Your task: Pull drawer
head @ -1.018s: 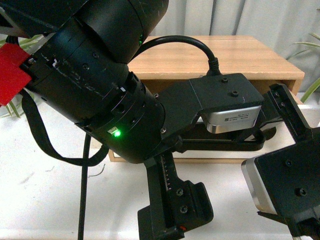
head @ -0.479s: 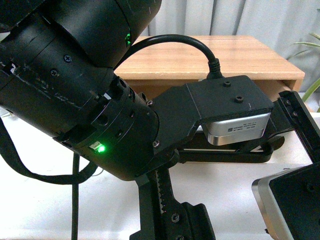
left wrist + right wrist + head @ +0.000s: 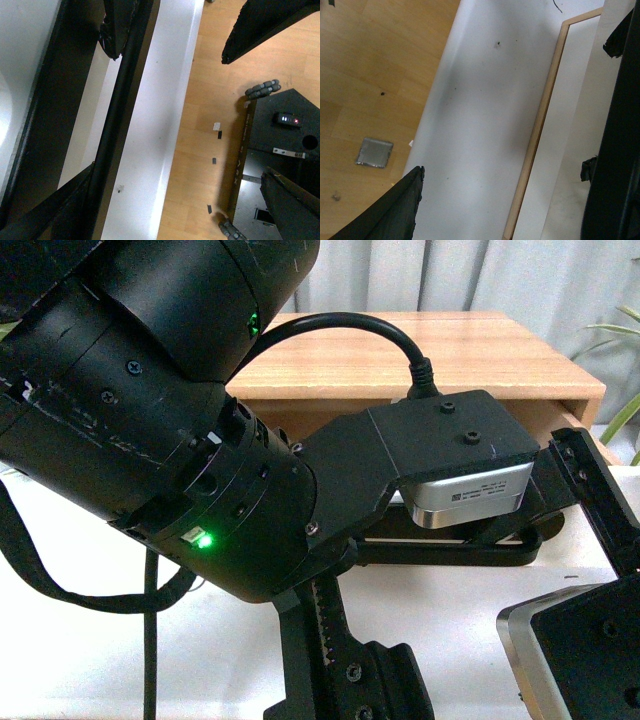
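Note:
The drawer shows in the right wrist view as a white front (image 3: 570, 115) with a wood edge, and its long black bar handle (image 3: 622, 125) runs beside it. In the left wrist view the same handle (image 3: 117, 115) runs lengthwise close to one finger (image 3: 55, 215) of my left gripper (image 3: 178, 170), which is open; I cannot tell if they touch. My right gripper (image 3: 502, 170) is also open, over the table next to the drawer front. In the front view my left arm (image 3: 150, 410) hides most of the drawer.
The wooden cabinet (image 3: 400, 355) stands at the back on the white table (image 3: 480, 100). Beyond the table edge lies the wood floor (image 3: 200, 125), with the robot's base (image 3: 280, 140) on it. Plant leaves (image 3: 625, 420) show at the far right.
In the front view my left arm has risen and swung closer to the camera, taking the red part out of view. The right wrist has dropped lower.

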Robot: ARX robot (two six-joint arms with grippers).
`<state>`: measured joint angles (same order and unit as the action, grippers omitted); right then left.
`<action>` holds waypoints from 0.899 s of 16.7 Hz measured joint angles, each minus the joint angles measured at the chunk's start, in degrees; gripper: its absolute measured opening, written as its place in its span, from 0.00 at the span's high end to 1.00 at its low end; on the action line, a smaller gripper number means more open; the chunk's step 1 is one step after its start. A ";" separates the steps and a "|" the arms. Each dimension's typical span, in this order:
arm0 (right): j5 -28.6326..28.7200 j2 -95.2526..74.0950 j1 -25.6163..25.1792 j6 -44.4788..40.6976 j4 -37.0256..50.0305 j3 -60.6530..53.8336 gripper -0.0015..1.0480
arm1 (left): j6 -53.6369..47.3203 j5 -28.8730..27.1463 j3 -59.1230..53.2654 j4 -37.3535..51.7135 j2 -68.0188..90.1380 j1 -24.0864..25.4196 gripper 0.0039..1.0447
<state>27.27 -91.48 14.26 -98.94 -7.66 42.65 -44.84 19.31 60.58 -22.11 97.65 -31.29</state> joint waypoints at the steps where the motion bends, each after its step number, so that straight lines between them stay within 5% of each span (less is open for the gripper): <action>1: -0.07 -0.22 0.02 -0.09 0.90 -0.13 0.06 | 0.79 0.04 0.00 0.39 0.00 0.04 0.06; 9: -0.63 -1.03 1.20 1.18 6.54 -0.63 0.06 | 3.43 0.22 0.31 1.90 -0.57 0.81 0.06; 15: 1.44 2.10 1.49 6.73 0.20 0.98 0.06 | 5.68 2.40 0.48 1.77 -3.02 1.53 0.06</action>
<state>28.71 -89.38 15.75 -92.20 -7.46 43.64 -39.16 21.71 61.06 -20.34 94.63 -29.76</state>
